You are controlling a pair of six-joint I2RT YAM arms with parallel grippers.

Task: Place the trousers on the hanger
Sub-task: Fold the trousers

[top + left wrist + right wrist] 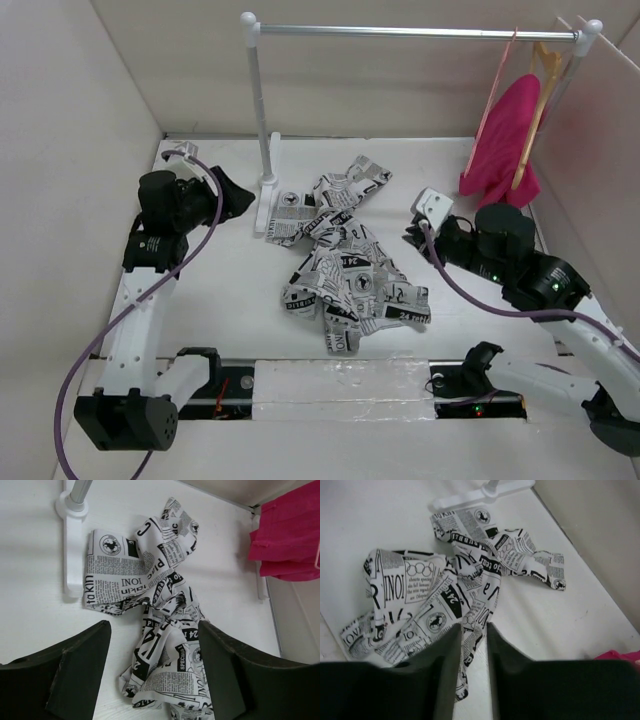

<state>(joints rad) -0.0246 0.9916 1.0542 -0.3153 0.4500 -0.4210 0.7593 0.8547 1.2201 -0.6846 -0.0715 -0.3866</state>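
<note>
- Rail (410, 32): silver bar across the far side, on white posts. The left post stands on a white foot (265, 205).
- Pink garment (505, 135): hangs at the rail's right end, on a wooden hanger (533, 120).
- Table (230, 290): white, with pale walls to the left, right and far side.

- White table (220, 300) is carrying two things around its middle.
- Trousers (345, 270) are lying crumpled in a loose, twisted heap.
- White rack foot (267, 205) is standing just left of them, cloth touching its edge.
</note>
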